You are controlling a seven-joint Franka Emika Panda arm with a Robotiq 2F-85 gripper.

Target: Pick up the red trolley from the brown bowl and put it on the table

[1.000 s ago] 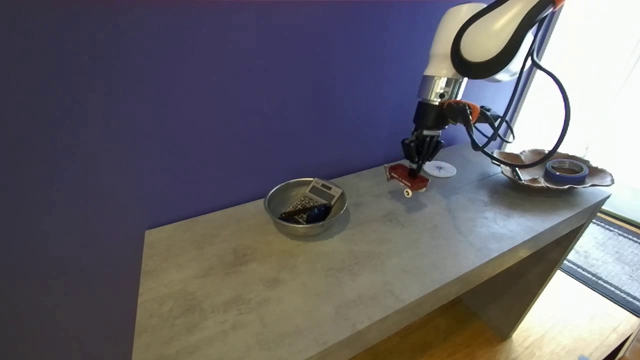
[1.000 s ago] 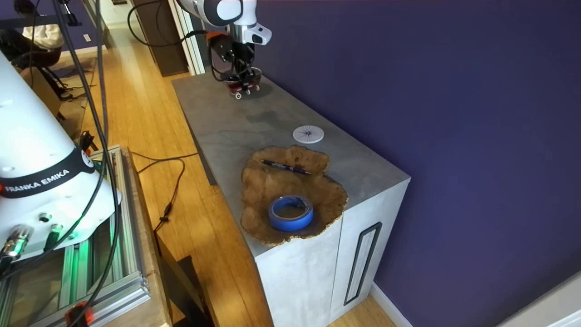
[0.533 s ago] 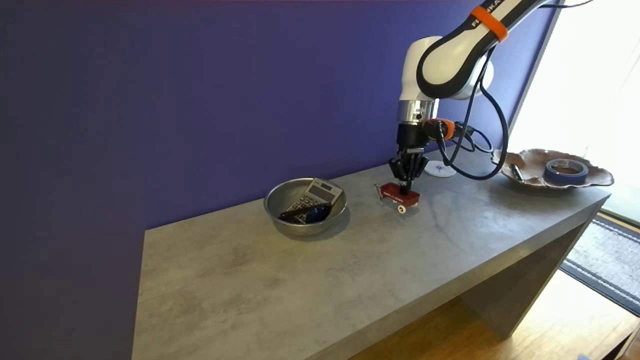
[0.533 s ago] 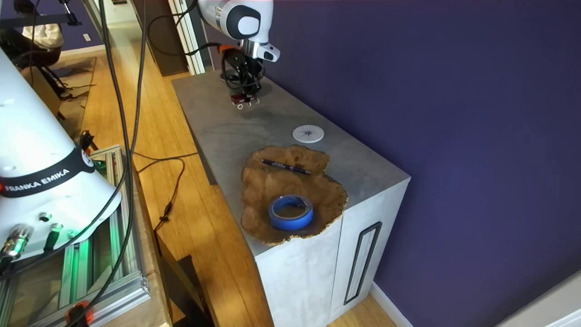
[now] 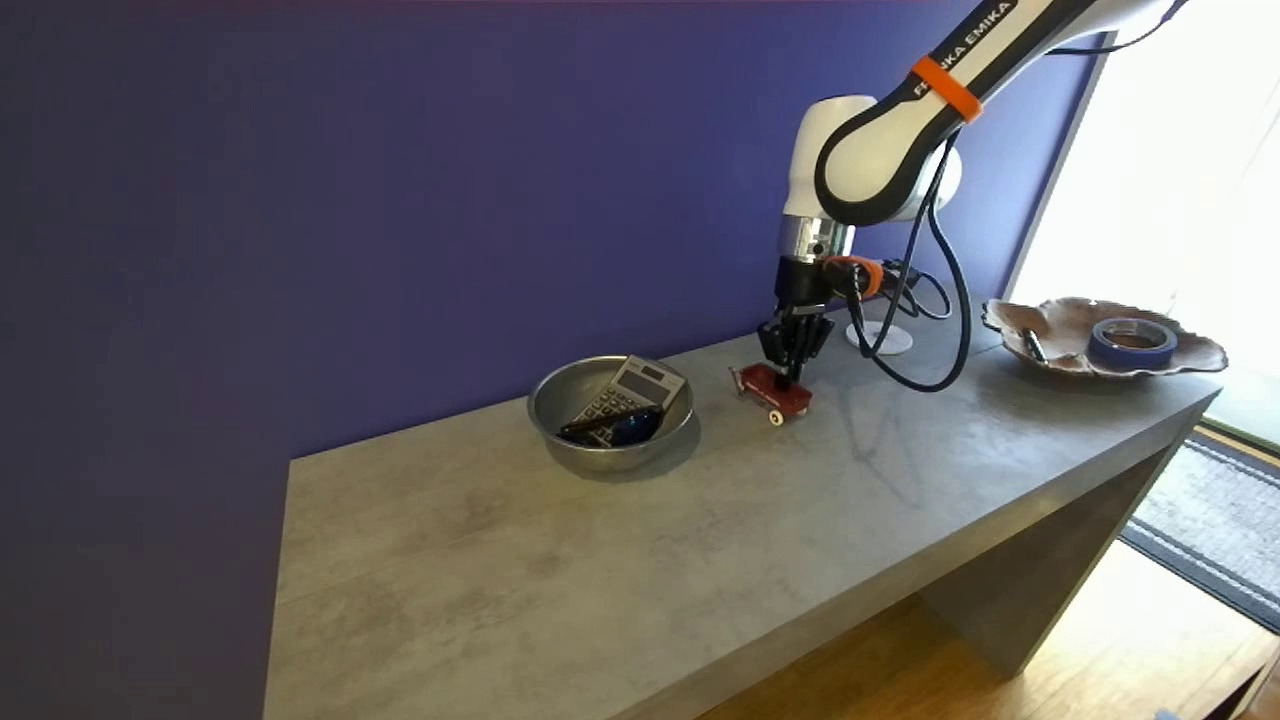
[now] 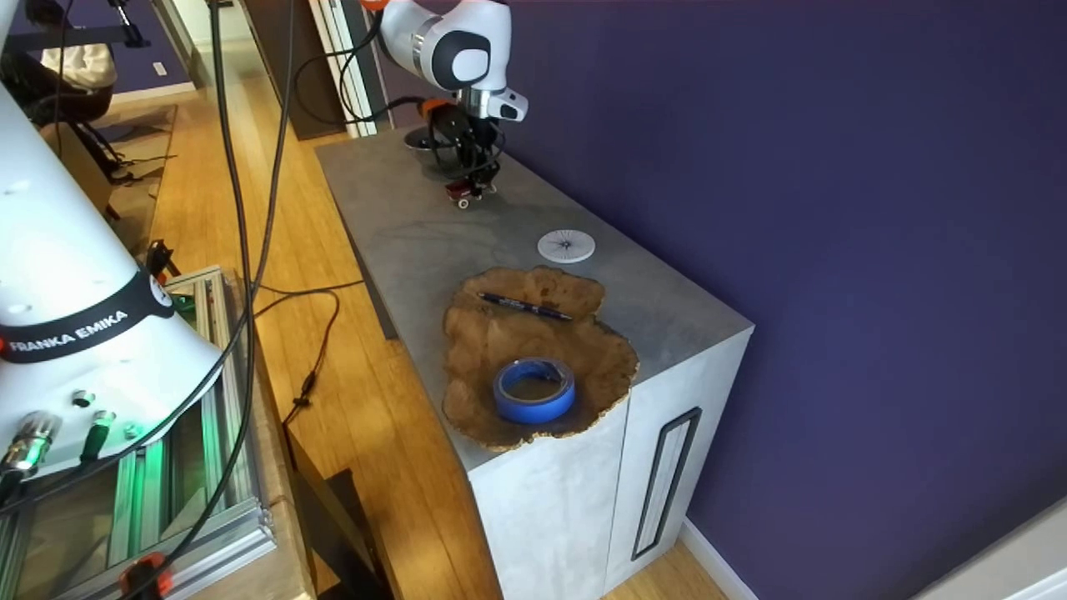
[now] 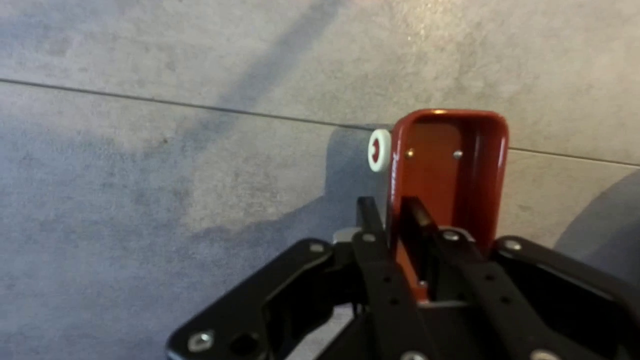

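Observation:
The red trolley [image 5: 762,383], a small red wagon with white wheels, is roughly upright, low over the table [image 5: 520,560] or touching it; I cannot tell which. It also shows in an exterior view [image 6: 458,192] and in the wrist view [image 7: 434,170]. My gripper [image 7: 388,202] is opening around one long side wall, one finger inside and one outside. The fingers hide the trolley's near end. The gripper shows in both exterior views [image 5: 786,376] [image 6: 478,177]. The brown bowl [image 6: 492,337], with its wavy rim, stands at the table's end and also shows in an exterior view [image 5: 1075,320].
A metal bowl [image 5: 610,460] with a calculator [image 5: 645,383] and a dark item [image 5: 640,428] stands near the trolley. A white disc [image 6: 567,246] lies between trolley and brown bowl. The brown bowl holds blue tape [image 6: 533,408] and a pen [image 6: 525,307]. A purple wall [image 5: 400,200] runs behind.
The gripper has lowered with the trolley toward the table. It first came away from the brown bowl's side toward the metal bowl, and lately shifted toward the wall. The trolley stays between the fingers.

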